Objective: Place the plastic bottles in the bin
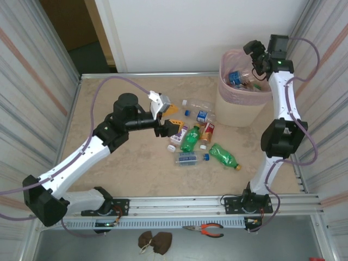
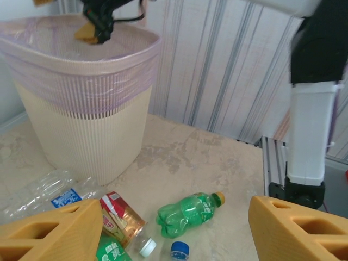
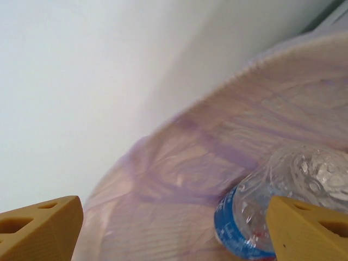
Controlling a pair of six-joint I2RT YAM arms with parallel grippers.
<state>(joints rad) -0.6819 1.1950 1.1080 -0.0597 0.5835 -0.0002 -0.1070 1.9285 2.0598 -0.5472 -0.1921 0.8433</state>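
Plastic bottles point(image 1: 187, 158) lie in a loose cluster mid-bench point(image 1: 119, 92), between the two arms and to the near left of the one bin point(image 1: 243, 103), which stands at the far right. I count about six on the bench: the green bottle with the orange cap point(image 1: 224, 156), the other green bottle point(image 1: 190, 139), a brown bottle with a red label point(image 1: 207, 130), two clear ones with blue labels and one labelled white and purple. At least two more show inside the bin, but that heap is too jumbled to count. The left pincer point(image 1: 169, 126) hangs well above the cluster's left edge, jaws wide and empty, so the bottles lie below and ahead of it, toward the robot's right; this arm is plainly the nearer one. From its wrist camera the orange-capped bottle lies ahead in the gap, its long axis running almost from finger to finger, so I judge the wrist must turn to close across its sides. The right pincer point(image 1: 255, 54) is over the bin, jaws spread with nothing pinched; a clear blue-labelled bottle point(image 3: 272, 206) lies beneath it against the pink liner.
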